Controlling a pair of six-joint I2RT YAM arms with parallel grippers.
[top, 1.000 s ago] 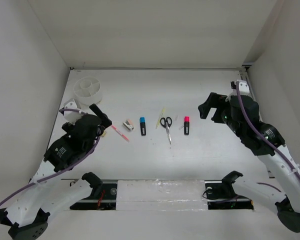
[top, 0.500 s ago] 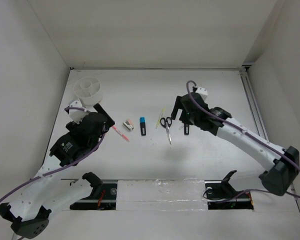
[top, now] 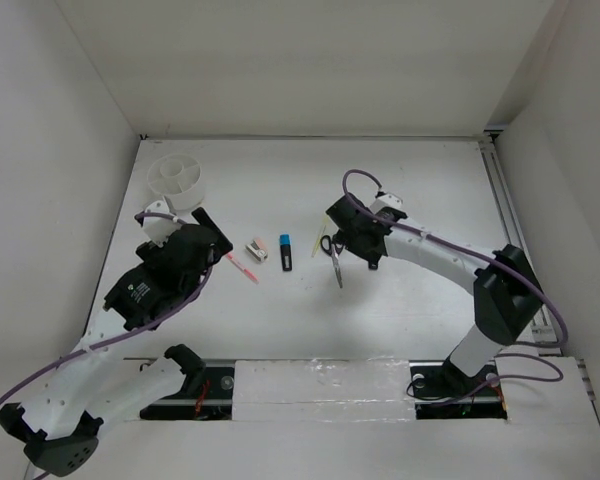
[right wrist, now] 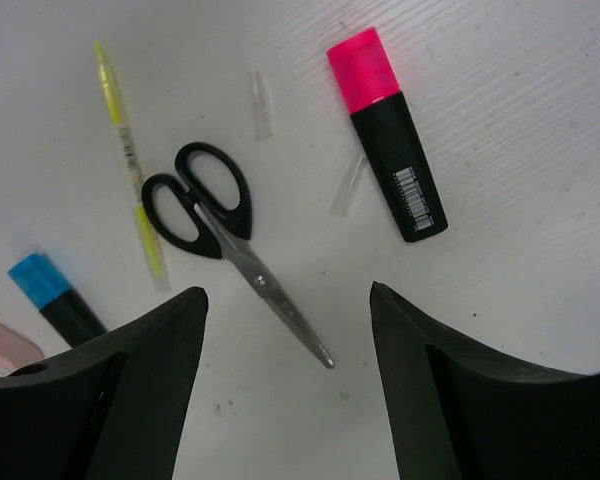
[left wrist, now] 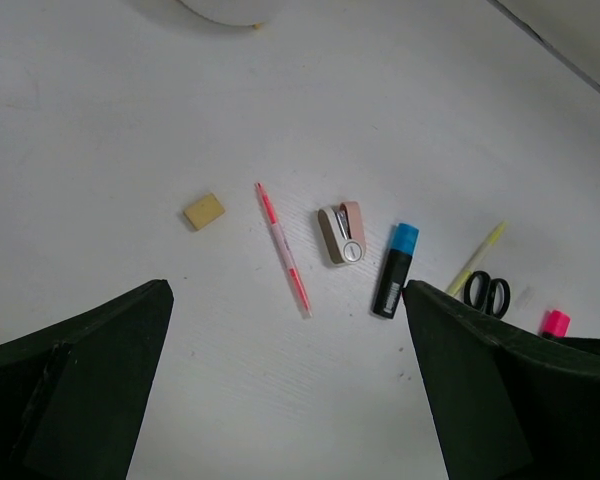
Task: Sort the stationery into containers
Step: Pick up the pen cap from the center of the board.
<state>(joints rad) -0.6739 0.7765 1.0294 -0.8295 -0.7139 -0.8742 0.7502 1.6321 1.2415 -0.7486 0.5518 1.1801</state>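
Observation:
The round white cup (top: 177,178) with inner dividers stands at the far left. My left gripper (top: 206,240) is open and empty just in front of it; the left wrist view shows its wide-apart fingers (left wrist: 80,370) above bare table, with the tan eraser (left wrist: 204,211), pink pen (left wrist: 283,250), white-pink piece (left wrist: 341,233) and blue-capped marker (left wrist: 395,270) beyond them. My right gripper (top: 344,236) is open over the black-handled scissors (right wrist: 220,220), whose blade tip lies between its fingers. The pink-capped marker (right wrist: 387,133) and pale-yellow stick (right wrist: 130,165) lie on either side of the scissors.
Two small clear bits (right wrist: 263,103) lie by the pink-capped marker. White walls enclose the table at left, back and right. A rail (top: 500,200) runs along the right edge. The right arm's cable (top: 360,180) loops above the stationery row.
My right arm has swung from the right side to the left and lowered over the scissors. My left gripper has shifted only slightly.

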